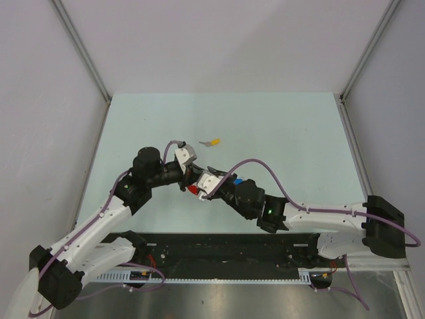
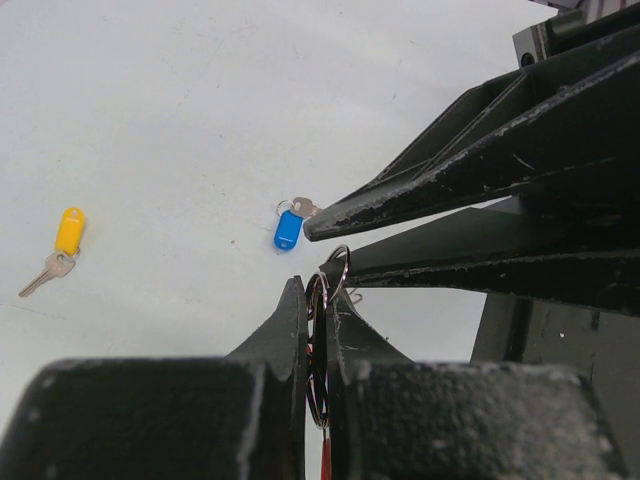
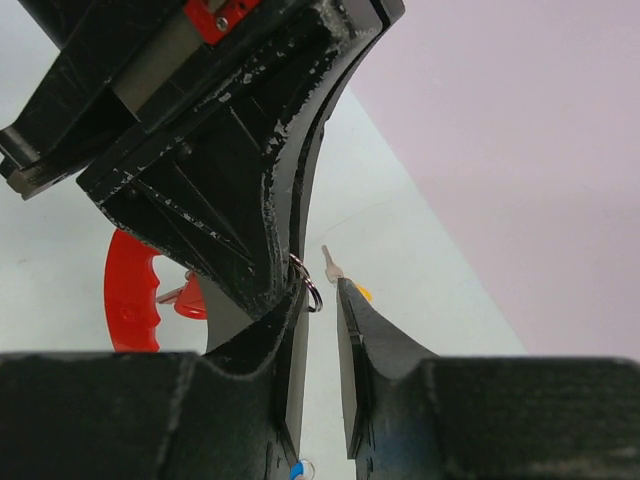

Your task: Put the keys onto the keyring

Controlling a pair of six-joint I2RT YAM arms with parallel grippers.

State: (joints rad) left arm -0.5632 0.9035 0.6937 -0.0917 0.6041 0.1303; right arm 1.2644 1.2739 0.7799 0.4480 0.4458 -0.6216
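My left gripper (image 2: 318,290) is shut on the keyring (image 2: 322,340), whose silvery rings stand upright between its fingers. The keyring's curved red tag (image 3: 130,300) hangs below, and it shows red in the top view (image 1: 193,190). My right gripper (image 3: 322,290) is open, tip to tip with the left gripper (image 1: 186,178). A small ring (image 3: 312,290) touches its left fingertip, and nothing is pinched between the jaws. A blue-capped key (image 2: 288,230) lies on the table under the right gripper (image 1: 201,186). A yellow-capped key (image 2: 68,232) lies alone farther back (image 1: 212,142).
The pale green table (image 1: 279,133) has grey walls on three sides, with a metal post at each back corner. A black rail (image 1: 219,249) with the arm bases runs along the near edge.
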